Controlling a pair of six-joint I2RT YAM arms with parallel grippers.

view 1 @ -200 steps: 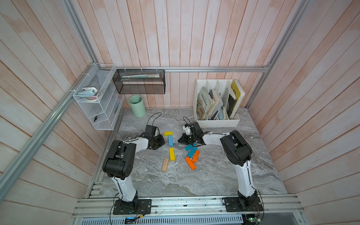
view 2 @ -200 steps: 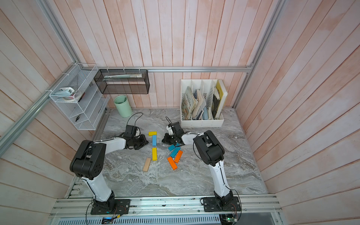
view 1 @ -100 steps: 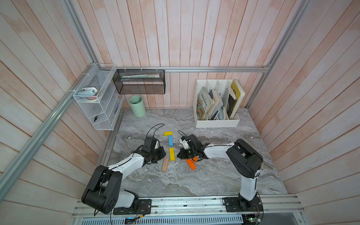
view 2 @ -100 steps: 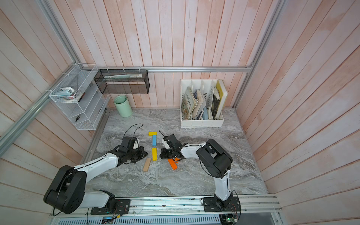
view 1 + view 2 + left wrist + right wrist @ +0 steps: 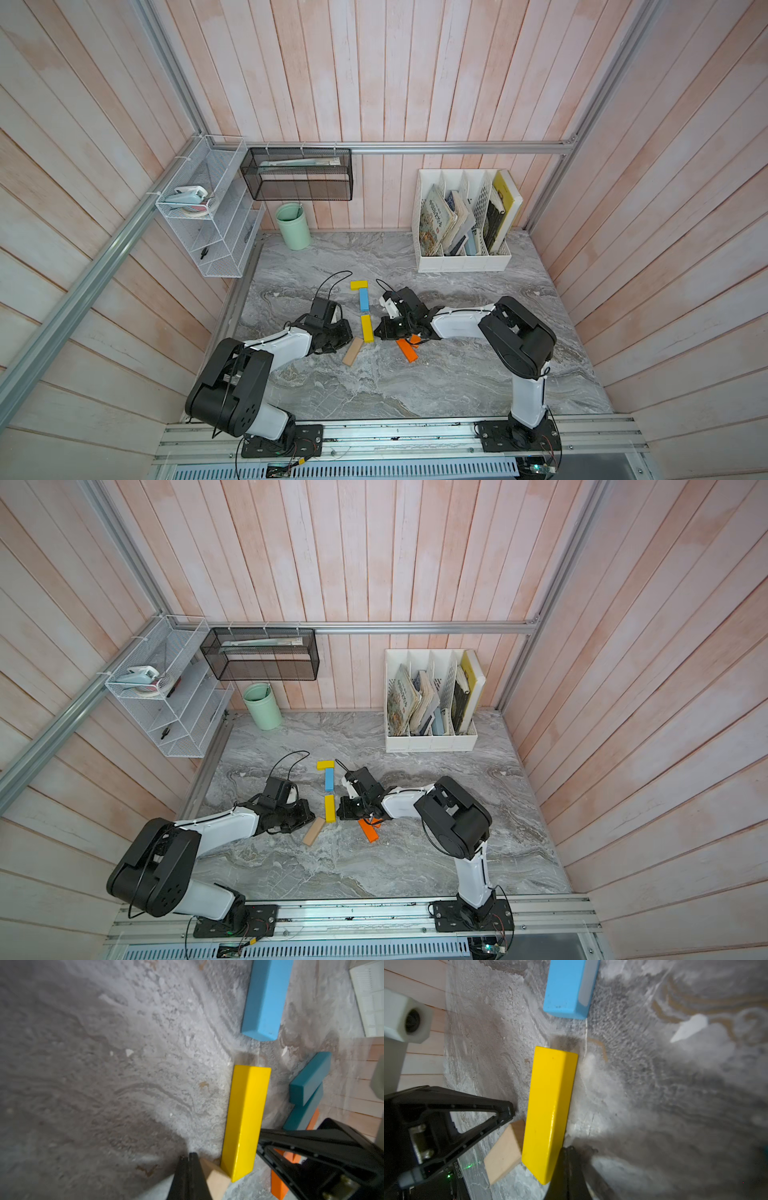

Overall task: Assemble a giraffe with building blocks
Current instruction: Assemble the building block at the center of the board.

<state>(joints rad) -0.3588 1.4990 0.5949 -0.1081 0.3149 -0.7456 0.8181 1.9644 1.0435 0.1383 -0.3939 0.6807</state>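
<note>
Lying in one line in both top views are a short yellow block (image 5: 358,285), a light blue block (image 5: 364,299) and a long yellow block (image 5: 367,328), the giraffe's head and neck. A tan block (image 5: 353,351) lies slanted, its end by the yellow block's near end. Two orange blocks (image 5: 406,350) lie to the right. The left wrist view shows two teal blocks (image 5: 309,1078) stacked beyond the yellow block (image 5: 245,1118). My left gripper (image 5: 190,1156) is shut and empty, tips against the tan block (image 5: 216,1178). My right gripper (image 5: 570,1150) is shut and empty, on the other side of the yellow block (image 5: 552,1109).
A green cup (image 5: 293,226) and a white file holder with books (image 5: 461,224) stand at the back wall. A white wire rack (image 5: 208,216) and a black mesh basket (image 5: 297,174) hang on the walls. A metal rail (image 5: 395,432) borders the table's front.
Both arms have come toward the front, from beside the light blue block to either side of the long yellow block. The right arm now covers the teal blocks in the top views.
</note>
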